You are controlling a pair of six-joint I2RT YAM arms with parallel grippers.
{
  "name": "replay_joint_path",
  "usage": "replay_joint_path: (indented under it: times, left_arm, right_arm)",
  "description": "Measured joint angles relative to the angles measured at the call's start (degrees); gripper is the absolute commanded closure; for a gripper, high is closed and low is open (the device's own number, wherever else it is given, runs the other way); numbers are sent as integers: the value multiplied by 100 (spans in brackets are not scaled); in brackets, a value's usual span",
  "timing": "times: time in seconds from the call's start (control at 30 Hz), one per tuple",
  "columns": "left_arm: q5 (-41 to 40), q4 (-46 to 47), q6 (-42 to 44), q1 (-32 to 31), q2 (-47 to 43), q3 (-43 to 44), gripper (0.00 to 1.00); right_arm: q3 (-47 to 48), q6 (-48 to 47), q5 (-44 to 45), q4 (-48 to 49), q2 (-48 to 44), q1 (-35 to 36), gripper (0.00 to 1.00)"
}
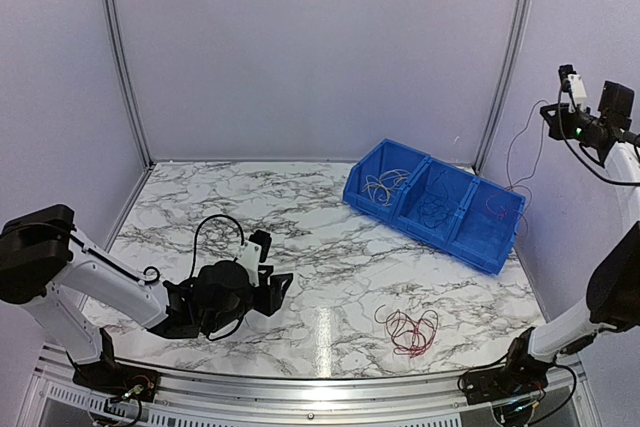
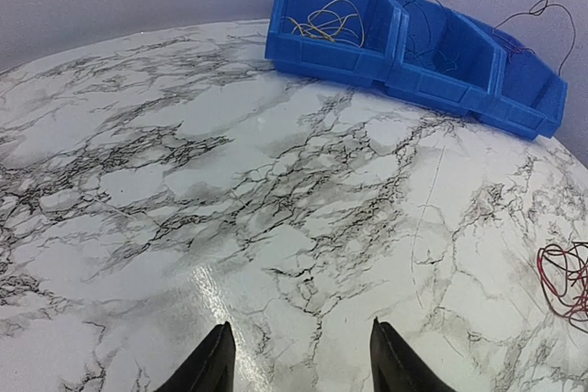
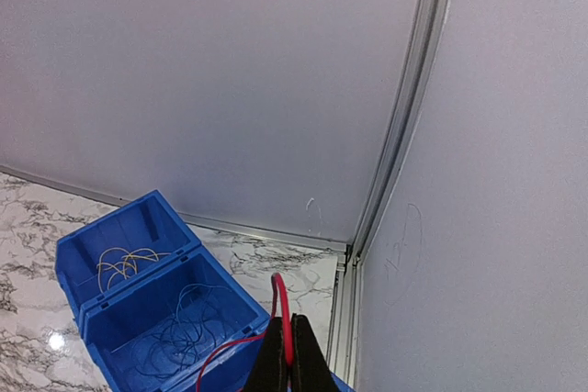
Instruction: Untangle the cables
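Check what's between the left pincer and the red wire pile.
Only bare marble tabletop lies between the left pincer and the red wire pile; the top view shows it clearly.

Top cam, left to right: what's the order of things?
Open black left gripper → pale tan thin cables in the blue plastic three-compartment bin → dark blue thin cables in its middle compartment → black right gripper, shut on a thin red cable. Loose red cable bundle skipped: overlaps the bin.
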Motion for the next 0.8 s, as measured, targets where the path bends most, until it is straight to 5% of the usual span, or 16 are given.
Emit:
replay_joint_path:
  times: [0.8]
  left_arm:
    - [46, -2, -24, -31, 131, 17, 48]
  right_arm:
    - [656, 343, -223, -48, 212, 87, 100]
